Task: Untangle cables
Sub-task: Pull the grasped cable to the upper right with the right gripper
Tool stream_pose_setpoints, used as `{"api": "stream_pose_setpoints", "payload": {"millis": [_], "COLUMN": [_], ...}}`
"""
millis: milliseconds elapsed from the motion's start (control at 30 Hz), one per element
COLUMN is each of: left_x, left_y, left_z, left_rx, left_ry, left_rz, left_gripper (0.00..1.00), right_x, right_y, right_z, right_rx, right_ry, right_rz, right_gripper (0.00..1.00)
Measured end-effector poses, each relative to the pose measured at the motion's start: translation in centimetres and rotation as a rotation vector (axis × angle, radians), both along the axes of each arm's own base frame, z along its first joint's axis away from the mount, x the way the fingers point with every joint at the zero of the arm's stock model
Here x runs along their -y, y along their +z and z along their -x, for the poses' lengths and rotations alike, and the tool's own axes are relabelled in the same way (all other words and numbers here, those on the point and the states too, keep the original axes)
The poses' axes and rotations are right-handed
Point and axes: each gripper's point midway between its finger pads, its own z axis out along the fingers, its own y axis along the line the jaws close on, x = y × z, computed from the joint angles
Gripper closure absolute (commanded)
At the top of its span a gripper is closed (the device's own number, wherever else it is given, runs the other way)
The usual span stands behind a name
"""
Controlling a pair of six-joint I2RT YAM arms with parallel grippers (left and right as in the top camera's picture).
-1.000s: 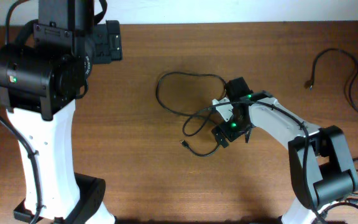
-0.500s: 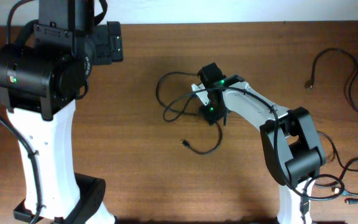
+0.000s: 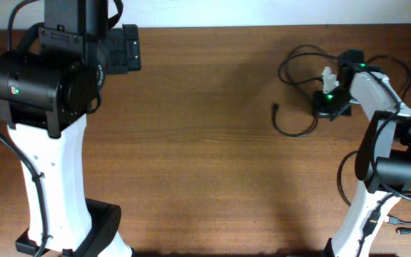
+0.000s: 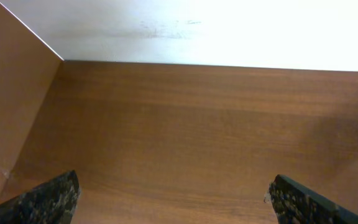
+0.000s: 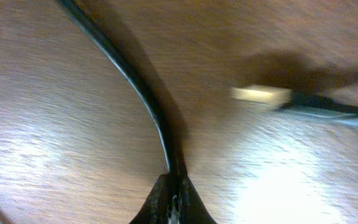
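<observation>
A thin black cable lies in loops at the table's far right, its small plug end [image 3: 275,108] pointing to the back. My right gripper [image 3: 325,107] sits low over those loops, shut on this cable. In the right wrist view the cord [image 5: 143,99] curves down from the upper left into the closed gripper [image 5: 171,184]. A pale metallic plug [image 5: 260,94] of a cord lies just beyond, its lead running off to the right. Another black cable [image 3: 404,70] shows behind the right arm. My left gripper [image 4: 173,205] hangs open over bare wood, holding nothing.
The big left arm [image 3: 45,78] stands at the table's left side, near the back corner and the white wall [image 4: 229,25]. More black leads [image 3: 405,196] trail at the right arm's base.
My right gripper has shut on the cable and swept from the table's middle to the far right, dragging the loops along. The left arm has not moved.
</observation>
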Motion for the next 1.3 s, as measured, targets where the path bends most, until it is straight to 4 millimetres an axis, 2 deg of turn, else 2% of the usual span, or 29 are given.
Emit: {"api": "stream_pose_setpoints", "payload": {"millis": [67, 100, 133, 200, 267, 333, 400, 433, 500, 533, 567, 600, 633, 667, 767, 867, 900, 967, 1000, 1033, 1100, 1133, 1200, 1300], "left_x": [0.0, 0.0, 0.0, 0.0, 0.0, 0.0, 0.1, 0.3, 0.3, 0.3, 0.3, 0.3, 0.3, 0.3, 0.3, 0.3, 0.3, 0.3, 0.3, 0.3, 0.3, 0.3, 0.3, 0.3], "left_y": [0.0, 0.0, 0.0, 0.0, 0.0, 0.0, -0.1, -0.1, -0.1, -0.1, -0.1, -0.1, -0.1, -0.1, -0.1, 0.0, 0.0, 0.0, 0.0, 0.0, 0.0, 0.0, 0.0, 0.0], "left_z": [0.0, 0.0, 0.0, 0.0, 0.0, 0.0, 0.0, 0.0, 0.0, 0.0, 0.0, 0.0, 0.0, 0.0, 0.0, 0.0, -0.1, -0.1, -0.1, -0.1, 0.0, -0.1, 0.0, 0.0], "left_rx": [0.001, 0.001, 0.000, 0.000, 0.000, -0.001, -0.002, -0.004, -0.004, -0.004, -0.004, -0.004, -0.004, -0.004, -0.003, -0.001, 0.000, 0.000, 0.000, 0.000, 0.000, 0.000, -0.001, -0.001], "left_ry": [0.000, 0.000, 0.000, 0.000, 0.000, 0.000, -0.007, -0.013, -0.014, -0.014, -0.014, -0.014, -0.014, -0.014, -0.014, -0.014, -0.014, -0.014, -0.014, -0.014, -0.014, -0.014, -0.014, -0.014], "left_rz": [0.000, 0.000, 0.000, 0.000, 0.000, 0.000, 0.006, 0.011, 0.012, 0.012, 0.012, 0.012, 0.012, 0.012, 0.013, 0.013, 0.013, 0.013, 0.013, 0.013, 0.013, 0.013, 0.013, 0.013], "left_gripper": [0.01, 0.01, 0.01, 0.01, 0.01, 0.01, 0.01, 0.01, 0.01, 0.01, 0.01, 0.01, 0.01, 0.01, 0.01, 0.01, 0.01, 0.01, 0.01, 0.01, 0.01, 0.01, 0.01, 0.01], "right_x": [0.0, -1.0, -2.6, -8.7, -13.0, -14.5, -14.1, -13.1, -10.2, -7.7, -6.1, -5.6, -5.5, -5.6, -6.3, -5.9, -5.9, -5.8, -5.8, -5.8, -5.8, -5.8, -5.7, -5.8], "right_y": [0.0, 0.0, 0.0, 0.1, 0.0, 0.0, 0.0, 0.1, 0.1, 0.0, 0.0, 0.0, 0.0, 0.0, 0.5, 0.8, 2.0, 9.6, 11.9, 14.9, 18.4, 21.9, 25.7, 27.5], "right_z": [0.0, -0.2, -0.3, -0.7, -0.3, -0.1, -0.2, -0.4, -0.8, -0.9, -0.9, -0.8, -0.7, -0.6, -0.2, 0.3, 0.3, -0.4, -0.2, 0.5, 1.8, 3.0, 4.5, 6.2], "right_rx": [-0.003, -0.003, -0.002, 0.022, 0.029, 0.033, 0.032, 0.030, 0.028, 0.020, 0.015, 0.009, 0.006, 0.002, -0.007, -0.016, 0.003, 0.175, 0.222, 0.276, 0.339, 0.414, 0.509, 0.535], "right_ry": [0.005, 0.034, 0.072, 0.203, 0.278, 0.303, 0.285, 0.259, 0.191, 0.134, 0.097, 0.091, 0.096, 0.100, 0.136, 0.150, 0.153, 0.149, 0.147, 0.146, 0.144, 0.142, 0.137, 0.137], "right_rz": [0.007, 0.021, 0.025, 0.036, 0.033, 0.042, 0.037, 0.034, 0.028, 0.027, 0.027, 0.028, 0.029, 0.033, 0.031, 0.047, 0.052, 0.070, 0.075, 0.081, 0.087, 0.094, 0.102, 0.104], "right_gripper": [0.96, 0.96, 0.96, 0.96, 0.96, 0.96, 0.96, 0.96, 0.96, 0.96, 0.96, 0.96, 0.43, 0.01, 0.01, 0.01, 0.01, 0.01, 0.01, 0.01, 0.01, 0.01, 0.01, 0.01]}}
